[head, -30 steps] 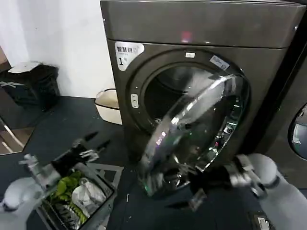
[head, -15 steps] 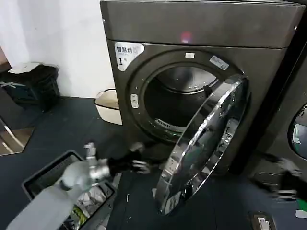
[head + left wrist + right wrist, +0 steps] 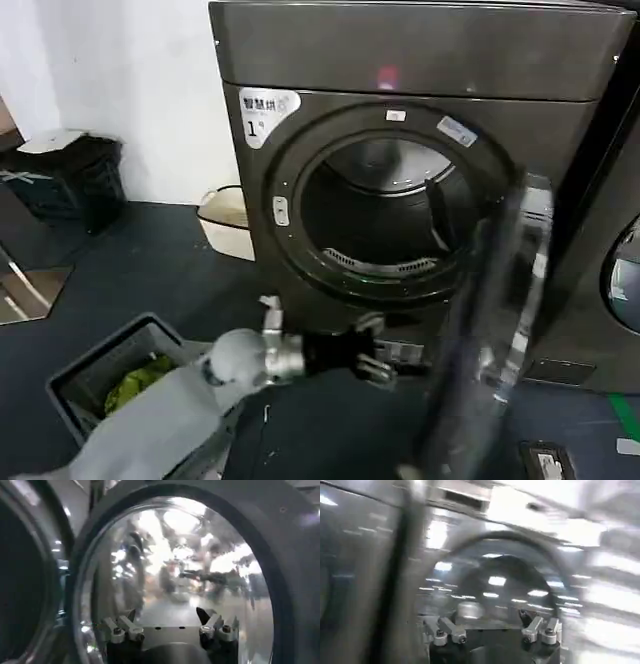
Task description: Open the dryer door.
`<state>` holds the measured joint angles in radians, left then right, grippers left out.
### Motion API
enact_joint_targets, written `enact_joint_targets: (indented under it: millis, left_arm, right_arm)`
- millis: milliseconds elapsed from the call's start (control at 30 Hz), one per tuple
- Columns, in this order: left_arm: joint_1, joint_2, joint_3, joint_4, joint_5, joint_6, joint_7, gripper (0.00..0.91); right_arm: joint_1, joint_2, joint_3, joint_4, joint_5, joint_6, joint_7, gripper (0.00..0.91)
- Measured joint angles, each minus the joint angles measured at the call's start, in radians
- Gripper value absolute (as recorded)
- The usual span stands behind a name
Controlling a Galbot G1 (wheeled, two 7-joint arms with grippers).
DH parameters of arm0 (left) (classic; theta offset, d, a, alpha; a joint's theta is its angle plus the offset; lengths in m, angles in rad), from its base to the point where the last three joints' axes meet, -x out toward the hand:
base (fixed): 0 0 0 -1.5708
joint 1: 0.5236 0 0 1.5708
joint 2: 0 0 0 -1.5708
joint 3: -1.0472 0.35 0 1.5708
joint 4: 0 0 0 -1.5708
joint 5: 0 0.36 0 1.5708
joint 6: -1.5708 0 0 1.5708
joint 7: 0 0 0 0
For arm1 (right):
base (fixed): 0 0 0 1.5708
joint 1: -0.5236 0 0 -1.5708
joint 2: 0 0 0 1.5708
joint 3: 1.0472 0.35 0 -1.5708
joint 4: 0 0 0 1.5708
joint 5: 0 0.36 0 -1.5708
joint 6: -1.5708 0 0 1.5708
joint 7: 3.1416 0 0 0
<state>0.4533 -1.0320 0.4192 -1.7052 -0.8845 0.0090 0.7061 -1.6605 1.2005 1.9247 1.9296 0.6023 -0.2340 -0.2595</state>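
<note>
Standing at the floor's far edge, the dryer (image 3: 420, 150) is showing its drum, and the dryer door (image 3: 495, 330) is hanging edge-on at the opening's right side — swung wide. Pushing on the inner face, low down, looks the best way of finishing. The left gripper (image 3: 378, 360) is reaching there, fingers (image 3: 117, 630) spread, gripping nothing — contact unclear. The right gripper (image 3: 492, 630) is also spread, empty.

The dryer door (image 3: 490, 330) stood swung wide, edge-on at the right, leaving the drum mouth of the dryer (image 3: 300, 70) unblocked. The left gripper (image 3: 385, 362) reached low across the front, spread, near the door's inner face. A laundry basket (image 3: 85, 375) occupied the floor left.
</note>
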Motion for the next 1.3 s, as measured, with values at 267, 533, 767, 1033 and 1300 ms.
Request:
enact_joint_targets:
  millis: [267, 533, 767, 1033, 1300]
  left_arm:
    - [-0.115, -0.121, 0.153, 0.069, 0.021, 0.007, -0.056, 0.907]
    - [-0.174, -0.278, 0.212, 0.175, 0.041, 0.011, -0.030, 0.907]
    - [-0.198, -0.409, 0.221, 0.267, 0.105, 0.009, -0.095, 0.907]
    - [-0.204, -0.527, 0.215, 0.370, 0.149, -0.012, -0.157, 0.907]
    - [-0.196, -0.577, 0.173, 0.436, 0.172, -0.126, -0.260, 0.907]
  right_arm:
    - [-0.076, -0.045, 0.239, -0.102, 0.040, -0.074, 0.135, 0.907]
    - [-0.127, -0.054, 0.381, -0.158, 0.054, -0.088, 0.143, 0.907]
    - [-0.164, -0.052, 0.456, -0.167, 0.066, -0.102, 0.141, 0.907]
    - [-0.186, -0.049, 0.486, -0.171, 0.085, -0.099, 0.136, 0.907]
    - [-0.171, -0.064, 0.475, -0.169, 0.084, -0.097, 0.134, 0.907]
